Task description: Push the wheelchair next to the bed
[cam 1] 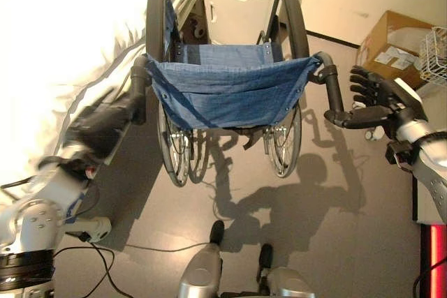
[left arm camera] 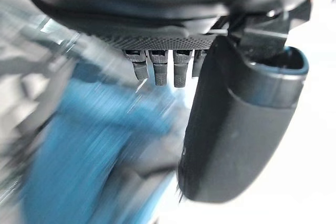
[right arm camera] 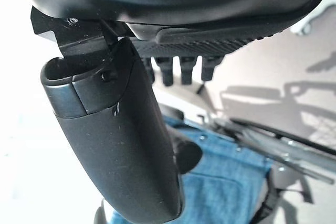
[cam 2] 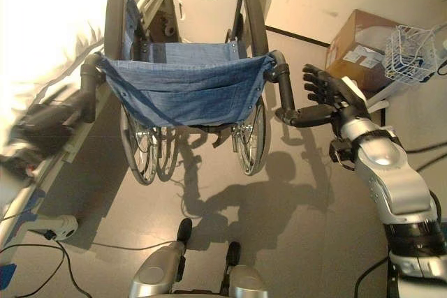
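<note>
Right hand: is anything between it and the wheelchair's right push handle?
Nothing visible stands between them. The right hand, its fingers straight, sits just beside the right push handle of the wheelchair, its thumb reaching to the handle's lower end. The cardboard box and wire basket lie behind the hand, off the path.

Setting: I read this as a care or hospital-style bedroom. Evidence: bed (cam 1: 63,68) with white bedding and side rail at 9 to 11 o'clock; wheelchair (cam 1: 227,88) with blue fabric back at 12; grey smooth floor (cam 1: 335,242); cardboard box (cam 1: 391,43) and white wire basket (cam 1: 434,57) stored at 2.
</note>
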Available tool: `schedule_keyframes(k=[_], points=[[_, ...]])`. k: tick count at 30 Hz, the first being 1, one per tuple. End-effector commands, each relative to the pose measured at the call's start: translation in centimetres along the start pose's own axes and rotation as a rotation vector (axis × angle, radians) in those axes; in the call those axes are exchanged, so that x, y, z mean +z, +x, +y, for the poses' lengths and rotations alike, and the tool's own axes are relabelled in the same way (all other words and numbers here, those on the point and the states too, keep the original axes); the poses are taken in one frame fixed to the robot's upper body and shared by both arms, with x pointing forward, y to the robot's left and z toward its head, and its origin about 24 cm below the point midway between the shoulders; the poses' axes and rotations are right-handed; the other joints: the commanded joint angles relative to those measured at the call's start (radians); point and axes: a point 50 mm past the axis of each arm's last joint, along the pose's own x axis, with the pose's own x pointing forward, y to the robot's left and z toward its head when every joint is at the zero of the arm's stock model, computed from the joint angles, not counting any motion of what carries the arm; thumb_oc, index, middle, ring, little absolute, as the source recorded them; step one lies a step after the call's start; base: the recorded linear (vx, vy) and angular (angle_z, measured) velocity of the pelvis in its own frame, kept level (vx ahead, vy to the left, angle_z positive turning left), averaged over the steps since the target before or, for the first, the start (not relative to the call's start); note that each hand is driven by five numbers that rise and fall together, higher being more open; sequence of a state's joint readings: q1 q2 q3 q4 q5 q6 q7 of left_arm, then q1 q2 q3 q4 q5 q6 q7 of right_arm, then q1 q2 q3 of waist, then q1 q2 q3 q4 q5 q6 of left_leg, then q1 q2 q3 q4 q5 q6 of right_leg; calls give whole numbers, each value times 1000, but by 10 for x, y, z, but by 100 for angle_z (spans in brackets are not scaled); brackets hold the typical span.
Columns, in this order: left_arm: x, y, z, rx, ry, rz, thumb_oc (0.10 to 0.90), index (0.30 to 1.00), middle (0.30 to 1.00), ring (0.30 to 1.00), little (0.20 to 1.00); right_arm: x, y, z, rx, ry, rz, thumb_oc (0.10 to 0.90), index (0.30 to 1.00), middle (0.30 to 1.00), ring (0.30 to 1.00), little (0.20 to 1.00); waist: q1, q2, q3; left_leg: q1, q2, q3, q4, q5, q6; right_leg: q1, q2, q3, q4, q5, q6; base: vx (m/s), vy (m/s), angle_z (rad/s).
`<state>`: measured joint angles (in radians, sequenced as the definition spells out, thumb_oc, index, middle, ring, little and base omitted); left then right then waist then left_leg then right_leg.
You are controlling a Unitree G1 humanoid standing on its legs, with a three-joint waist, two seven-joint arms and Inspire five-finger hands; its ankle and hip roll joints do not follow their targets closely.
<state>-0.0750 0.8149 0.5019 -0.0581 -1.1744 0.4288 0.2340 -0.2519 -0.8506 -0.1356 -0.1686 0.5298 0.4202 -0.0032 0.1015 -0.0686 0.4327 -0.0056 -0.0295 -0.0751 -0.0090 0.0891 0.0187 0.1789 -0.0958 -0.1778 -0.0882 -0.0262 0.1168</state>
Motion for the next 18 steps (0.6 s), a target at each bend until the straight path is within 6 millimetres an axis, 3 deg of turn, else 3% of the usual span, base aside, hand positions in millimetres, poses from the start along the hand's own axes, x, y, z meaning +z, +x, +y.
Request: schedule_keyframes(k=[1,3,5,6,10,11,12,13,15,16,18], points=[[57,-21,60,268,150,-271,800,900,900,900,900,0,-22,-74,-369,-90,-35,800,900,900,900,900,-2,20,-345,59,16,16,-48,-33,-29,-59,44,-22,44,30,-56,-41,3,12],[62,-42,94,399,177,-298,800,900,900,900,900,-24,-45,-90,-450,-29,12,800,900,900,900,900,-7,27,-345,56,20,16,-56,-23,-33,-64,48,-26,41,31,-58,-74,7,12],[62,-51,105,434,181,-294,800,900,900,900,900,-35,-54,-95,-490,8,40,800,900,900,900,900,-8,28,-350,58,22,15,-62,-24,-37,-62,49,-30,38,26,-56,-51,-3,15],[57,-58,116,459,179,-272,800,900,900,900,900,-51,-65,-103,-542,51,86,800,900,900,900,900,-8,29,-351,56,24,15,-66,-22,-40,-63,49,-34,34,27,-53,-61,-7,24],[32,-64,124,432,160,-181,800,900,900,900,900,-88,-84,-107,-616,105,221,800,900,900,900,900,-5,27,-358,53,24,8,-71,-25,-45,-63,47,-42,28,22,-48,-47,-5,22],[16,-66,125,399,97,-125,800,900,900,900,900,-110,-94,-102,-639,156,297,800,900,900,900,900,-2,29,-356,47,24,8,-67,-18,-44,-67,45,-47,29,28,-48,-22,-1,19],[11,-66,125,391,83,-110,800,900,900,900,900,-117,-97,-100,-648,171,324,800,900,900,900,900,-2,29,-359,51,25,7,-70,-24,-46,-64,46,-46,28,21,-47,-61,9,15],[-8,-69,127,367,18,-49,800,900,900,900,900,-142,-107,-93,-670,216,408,800,900,900,900,900,2,31,-357,51,26,8,-70,-25,-47,-63,44,-49,28,22,-46,-18,4,8],[-26,-70,125,345,-34,20,800,900,900,900,900,-163,-116,-82,-672,271,488,800,900,900,900,900,5,32,-357,50,25,7,-71,-25,-48,-63,44,-50,25,23,-45,-50,3,0],[-53,-70,121,309,-90,114,800,900,900,900,900,-194,-131,-65,-680,326,611,800,900,900,900,900,9,33,-356,50,24,3,-72,-26,-48,-62,43,-53,21,26,-45,-47,-5,1],[-86,-69,112,268,-135,233,800,900,900,900,900,-229,-150,-39,-688,433,757,800,900,900,900,900,12,36,-358,48,23,0,-73,-25,-49,-61,41,-59,16,31,-44,-45,-2,2]])
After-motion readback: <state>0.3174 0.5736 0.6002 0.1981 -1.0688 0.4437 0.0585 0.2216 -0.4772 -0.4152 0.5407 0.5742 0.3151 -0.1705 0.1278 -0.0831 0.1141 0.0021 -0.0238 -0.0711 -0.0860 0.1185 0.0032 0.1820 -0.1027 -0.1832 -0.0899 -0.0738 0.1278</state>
